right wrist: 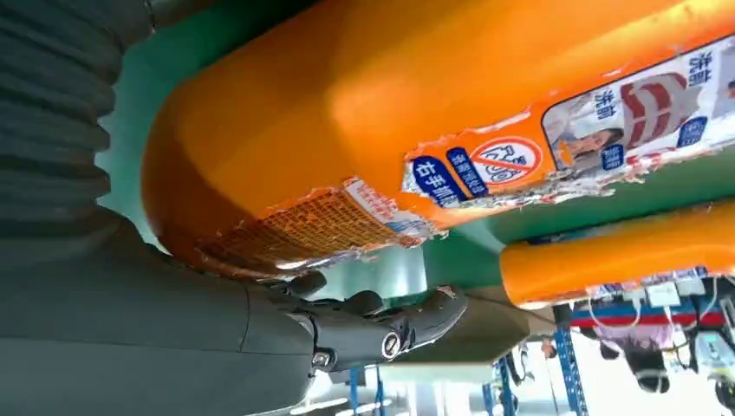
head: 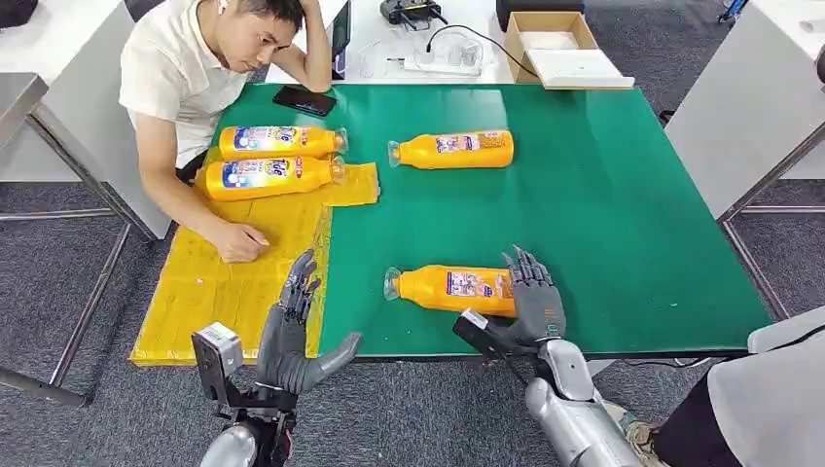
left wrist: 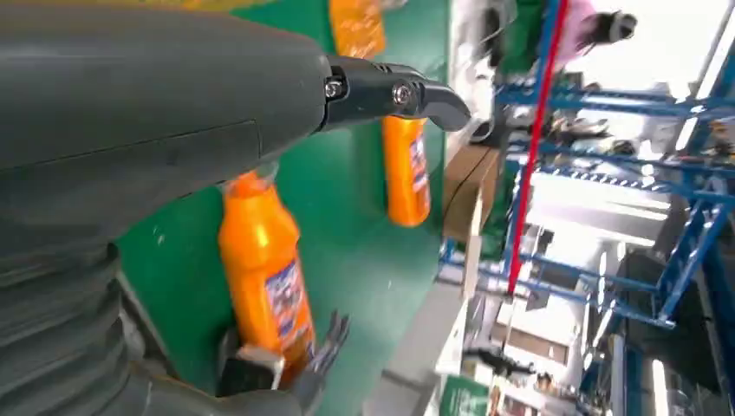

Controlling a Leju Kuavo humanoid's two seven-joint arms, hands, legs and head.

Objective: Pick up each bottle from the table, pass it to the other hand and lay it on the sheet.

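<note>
A green table (head: 603,224) stands on grey carpet, with white desks around it and a seated person (head: 195,88) leaning on its far left corner, one hand flat on the yellow sheet (head: 233,282) that covers the table's left end. Two orange bottles (head: 277,161) lie side by side at the sheet's far end; a third orange bottle (head: 452,150) lies alone on the green mid-table, and the nearest bottle (head: 452,288) lies near the front edge, cap pointing left. A black phone (head: 304,99) and an open cardboard box (head: 555,44) sit at the far edge. The right hand (head: 533,297) rests against the nearest bottle's base end, fingers extended over it; the right wrist view shows the torn label (right wrist: 485,165) close up and the fingers beside the bottle, not plainly clamped. The left hand (head: 297,331) hovers upright above the sheet's front edge, fingers spread wide, holding nothing. The left wrist view adds blue shelving (left wrist: 624,173) beyond the table.
</note>
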